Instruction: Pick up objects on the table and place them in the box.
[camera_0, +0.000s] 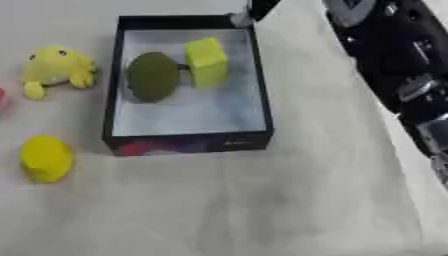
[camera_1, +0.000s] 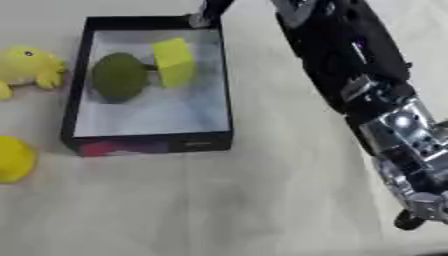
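Observation:
A black box (camera_0: 112, 90) with a pale floor stands at the upper middle of the table. Inside it lie a dark green oval thing (camera_0: 153, 76) and a yellow block (camera_0: 207, 62), side by side in the far half. Left of the box sits a yellow plush toy (camera_0: 58, 67). A round yellow thing (camera_0: 45, 158) rests nearer, at the left. My right arm (camera_1: 346, 55) runs from the top down the right side, and my right hand (camera_1: 411, 192) is at the top, by the box's far right corner. My left hand does not show.
A red thing (camera_0: 3, 100) peeks in at the left edge. A dark finger of my right hand, with a pale tip, is above the box's far right corner. The table wears a pale cloth (camera_0: 262, 200), which stretches out in front of the box.

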